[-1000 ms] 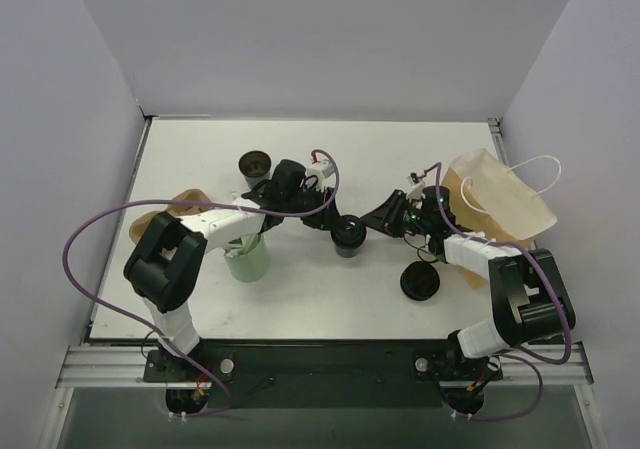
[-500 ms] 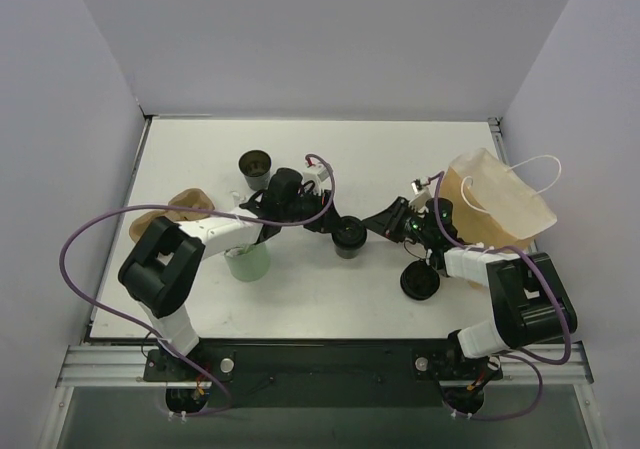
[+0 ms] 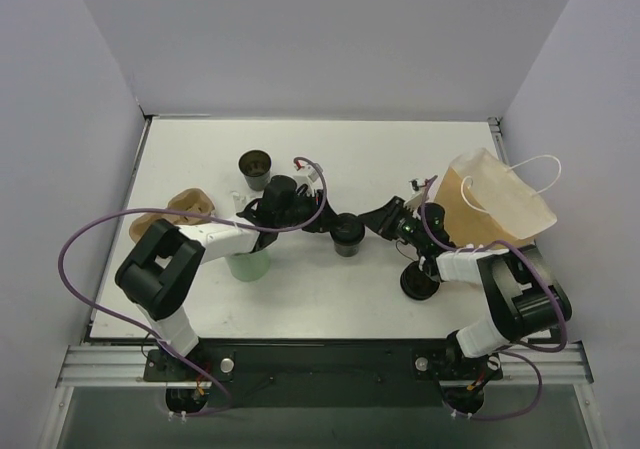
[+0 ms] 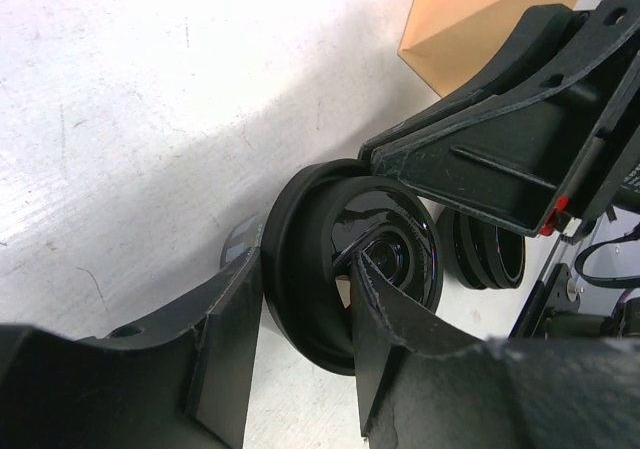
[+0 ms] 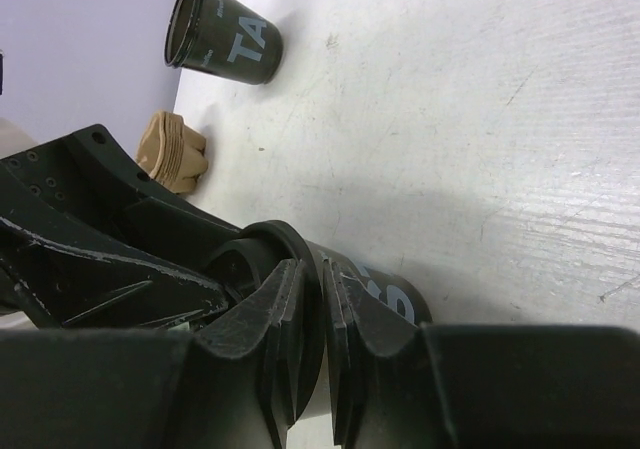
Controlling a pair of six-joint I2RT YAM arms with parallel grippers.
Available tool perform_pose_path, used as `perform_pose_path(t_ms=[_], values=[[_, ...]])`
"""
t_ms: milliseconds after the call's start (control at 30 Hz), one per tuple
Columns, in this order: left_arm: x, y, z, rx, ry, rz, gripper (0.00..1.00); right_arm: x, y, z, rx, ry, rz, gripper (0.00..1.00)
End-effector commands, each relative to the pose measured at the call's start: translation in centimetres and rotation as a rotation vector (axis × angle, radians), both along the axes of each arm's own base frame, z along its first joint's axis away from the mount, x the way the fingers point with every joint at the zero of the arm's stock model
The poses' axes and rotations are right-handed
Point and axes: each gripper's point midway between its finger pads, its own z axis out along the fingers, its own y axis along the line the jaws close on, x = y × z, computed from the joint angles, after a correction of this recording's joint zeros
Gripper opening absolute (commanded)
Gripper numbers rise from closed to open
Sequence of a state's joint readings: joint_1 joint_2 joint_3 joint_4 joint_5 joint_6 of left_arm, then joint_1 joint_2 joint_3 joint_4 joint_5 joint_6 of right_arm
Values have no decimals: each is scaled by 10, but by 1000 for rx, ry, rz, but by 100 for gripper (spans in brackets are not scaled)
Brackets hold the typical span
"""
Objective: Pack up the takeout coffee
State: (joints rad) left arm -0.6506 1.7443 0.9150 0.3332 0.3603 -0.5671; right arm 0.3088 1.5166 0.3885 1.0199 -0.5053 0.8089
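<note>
The takeout coffee (image 3: 347,235) stands mid-table, with open tabletop (image 3: 400,159) toward twelve o'clock. A paper bag (image 3: 500,204) is at three and a flat lid (image 3: 419,281) at five. My left gripper (image 3: 333,226) reaches in low from nine and my right gripper (image 3: 368,227) from three. Each is clamped across the cup's rim. A second black cup (image 5: 222,35) at ten reads "TA".

Takeout coffee (image 4: 385,231): smooth black paper outside, glossy dark lid. Table (image 4: 120,119): matt white, grainy, faintly scratched. Bag (image 4: 470,19): plain tan paper, matt.
</note>
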Motion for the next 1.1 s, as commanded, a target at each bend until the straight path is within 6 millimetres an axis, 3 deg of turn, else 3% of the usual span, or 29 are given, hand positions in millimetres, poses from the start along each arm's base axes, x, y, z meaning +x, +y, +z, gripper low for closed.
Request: perform_pose_path(t_ms=[0,67,133,167,233,467,733,900,1067], values=[[-71,80,-141,463,280,14,45,-75,-10,-102,-201,376,78,14],[-71,80,-136,459,274,20,45,-69,-11,-84,-223,351,82,14],[-72,83,-133,462,259,39,45,-46,-5,-47,-204,256,82,15],[-72,82,-131,455,254,43,45,-48,-8,-44,-226,284,84,15],[-73,80,-128,440,248,53,45,-33,-10,-16,-233,250,79,19],[-76,75,-137,460,263,59,45,-7,-18,38,-218,189,56,30],[-74,77,-139,475,266,67,45,-15,-20,54,-202,178,86,30],[-73,77,-138,481,267,64,45,-31,-22,41,-179,209,83,30],[-73,77,-138,484,269,64,45,-34,-20,31,-151,229,77,29]])
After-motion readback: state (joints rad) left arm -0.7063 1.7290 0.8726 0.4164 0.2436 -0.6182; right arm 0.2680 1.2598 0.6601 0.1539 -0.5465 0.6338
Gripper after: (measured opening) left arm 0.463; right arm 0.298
